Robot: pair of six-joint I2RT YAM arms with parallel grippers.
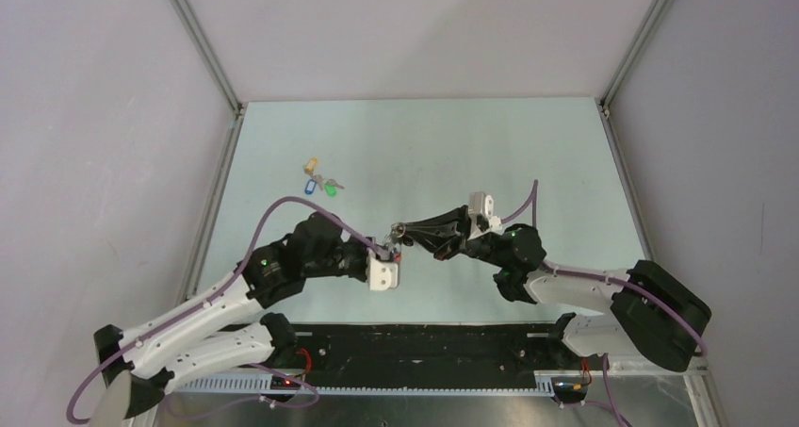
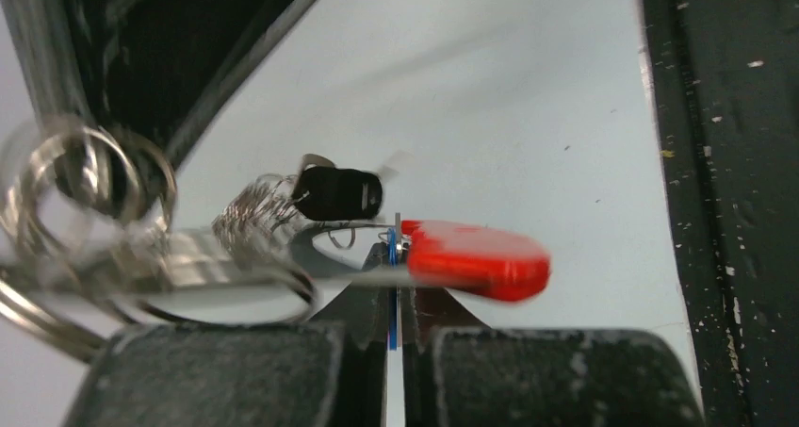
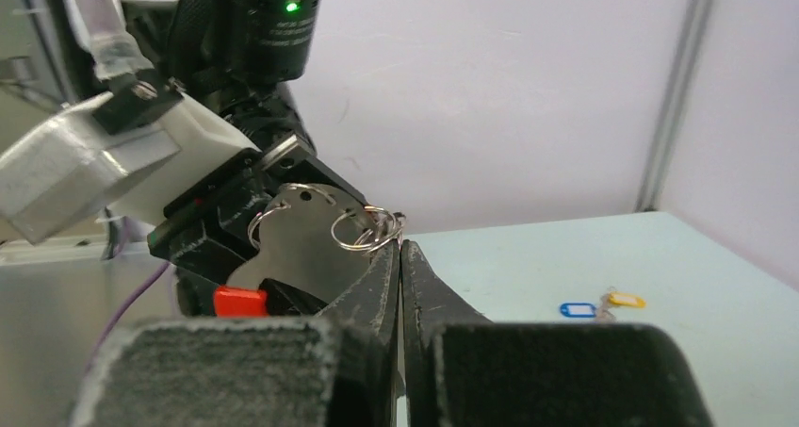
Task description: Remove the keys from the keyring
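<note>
One table (image 1: pixel 471 144) is seen, pale green, with two arms above it: the left arm (image 1: pixel 207 304) and the right arm (image 1: pixel 584 286), which meet near the table's middle. Each arm carries one gripper.

The left gripper (image 2: pixel 394 290) is clenched. A thin blue edge, taken for one blue tag, is pinched between its fingers, so the keys (image 2: pixel 188 257) are held off the table. One red tag (image 2: pixel 476 257) and one black tag (image 2: pixel 337 192) are seen just past the fingertips. The silvery blades are blurred, and their number cannot be counted.

The right gripper (image 3: pixel 399 257) is closed, its two fingers pressed together. The keyring (image 3: pixel 369 229) lies right at its tips as overlapping loops; at least two are made out. Whether a loop is nipped cannot be told.

Well apart from the grippers, towards the table's far left, one small cluster (image 1: pixel 318 179) is lying. Three tags are counted there: one tan, one blue and one green.
</note>
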